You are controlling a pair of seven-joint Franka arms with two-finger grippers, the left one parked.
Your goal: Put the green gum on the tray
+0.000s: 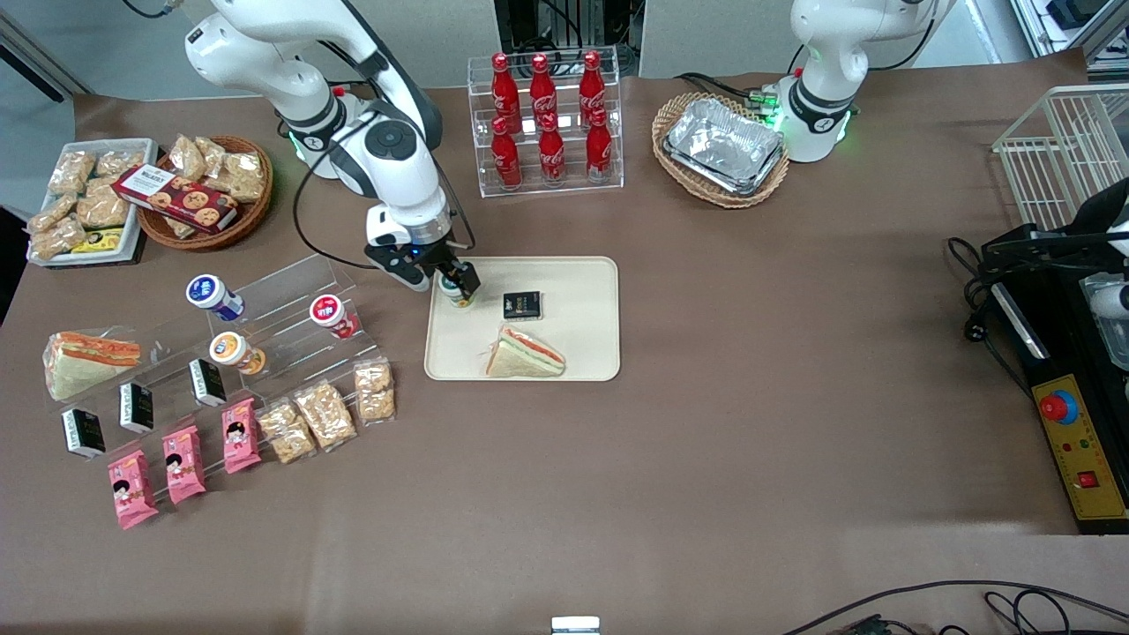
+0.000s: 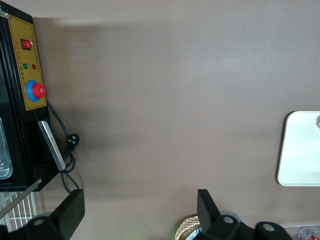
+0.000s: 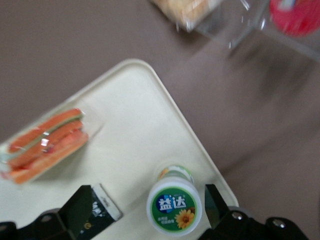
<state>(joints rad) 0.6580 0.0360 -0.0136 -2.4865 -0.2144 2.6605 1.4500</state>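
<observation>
The green gum (image 1: 459,297), a small white canister with a green-centred lid, stands upright on the cream tray (image 1: 582,273), near the tray's corner at the working arm's end. My gripper (image 1: 459,285) is just above it, open, with a finger on either side of the canister. In the right wrist view the gum (image 3: 174,206) stands between the open fingers of the gripper (image 3: 147,196), close to one finger (image 3: 214,202) and well apart from the other. The tray (image 3: 135,125) lies under it.
A wrapped sandwich (image 1: 527,353) and a small black box (image 1: 521,305) also lie on the tray. A clear stepped rack with a blue-lidded (image 1: 212,296) and a red-lidded canister (image 1: 332,315) stands toward the working arm's end. A cola bottle rack (image 1: 547,123) and a foil tray in a basket (image 1: 723,145) stand farther from the camera.
</observation>
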